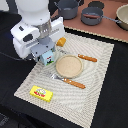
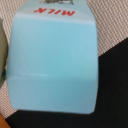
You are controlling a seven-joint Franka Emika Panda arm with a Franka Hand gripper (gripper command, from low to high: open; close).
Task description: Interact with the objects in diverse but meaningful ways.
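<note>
The pincer [image 1: 46, 56] sits at the milk carton [image 2: 52, 62] on the woven mat [image 1: 95, 75]; whether it clamps cannot be told. The yellow packet [image 1: 42, 93] lies near.

Mock kitchen: placemat [image 1: 95, 55], plate [image 1: 68, 66], 2 grey pots [image 1: 68, 7] (toy-sized)

Exterior view: gripper [image 1: 47, 54] fingers hidden behind the wrist housing, milk carton [image 1: 48, 58] partly covered; bread loaf [image 1: 61, 42] partly occluded. Wrist view: carton [image 2: 52, 60] blurred.
</note>
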